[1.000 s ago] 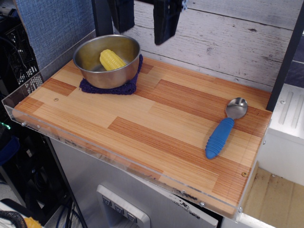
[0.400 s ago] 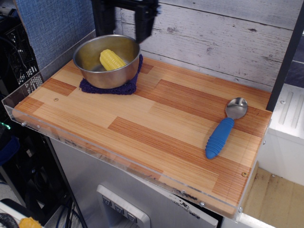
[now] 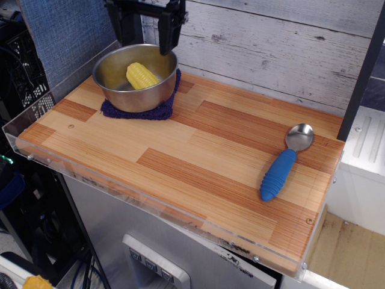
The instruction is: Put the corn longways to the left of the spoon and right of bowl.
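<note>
**Operator:** Where do I stand, going left to right?

**Spotter:** At the far left your bowl [image 3: 135,77] sits on a dark blue cloth [image 3: 139,111] at the back corner of the wooden board [image 3: 198,156]. The corn [image 3: 142,75] lies inside it, resting against the inner wall, not yet out on the wood. Your gripper [image 3: 144,37] hangs directly above the bowl, its two dark fingers apart with a clear gap between them, holding nothing.

**Operator:** Which way does the corn lie from my fingers?

**Spotter:** Just below them, a straight drop down. Its long axis runs diagonally, from upper left to lower right in this view. Your fingers stand side by side across the frame, so you may need some wrist turn to close across the cob's narrow width; I'd judge that, not swear to it.

**Operator:** Anything I can't see?

**Spotter:** The top of your gripper is cut off by the frame edge, and the fingertips' height above the rim is hard to read from this angle. Further right the board is bare wood, then the spoon [image 3: 283,162] lies near the right edge, well apart from the bowl, head toward the wall.
</note>
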